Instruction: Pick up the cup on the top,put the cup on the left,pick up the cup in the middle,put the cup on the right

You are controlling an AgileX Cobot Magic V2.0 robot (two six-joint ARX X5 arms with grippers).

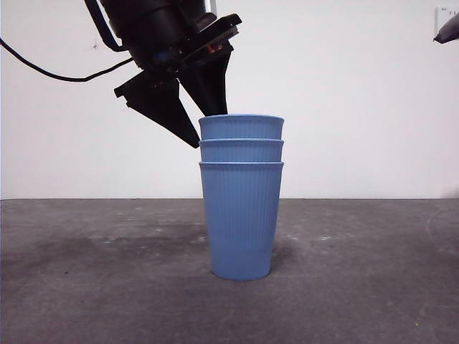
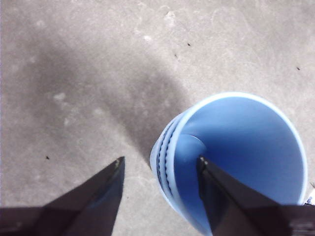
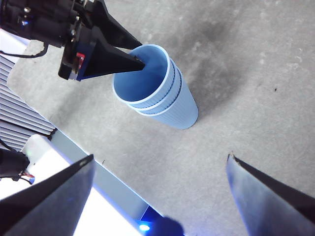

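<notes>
Three ribbed blue cups stand nested in one upright stack mid-table: top cup (image 1: pixel 241 127), middle cup (image 1: pixel 241 150), bottom cup (image 1: pixel 241 222). My left gripper (image 1: pixel 206 129) is open and straddles the top cup's left rim, one jaw inside the cup and one outside. The left wrist view shows the same: my left gripper (image 2: pixel 160 160) is around the wall of the top cup (image 2: pixel 246 142). My right gripper (image 3: pixel 160 157) is open and empty, high above the table, looking down on the stack (image 3: pixel 172 108) and the left gripper (image 3: pixel 140 54). It shows only as a dark tip (image 1: pixel 448 30).
The grey table (image 1: pixel 86 272) stretches bare to both sides of the stack. A white wall stands behind. The table's edge (image 3: pixel 74 147), with white equipment beyond it, shows in the right wrist view. A black cable (image 1: pixel 57 75) hangs from the left arm.
</notes>
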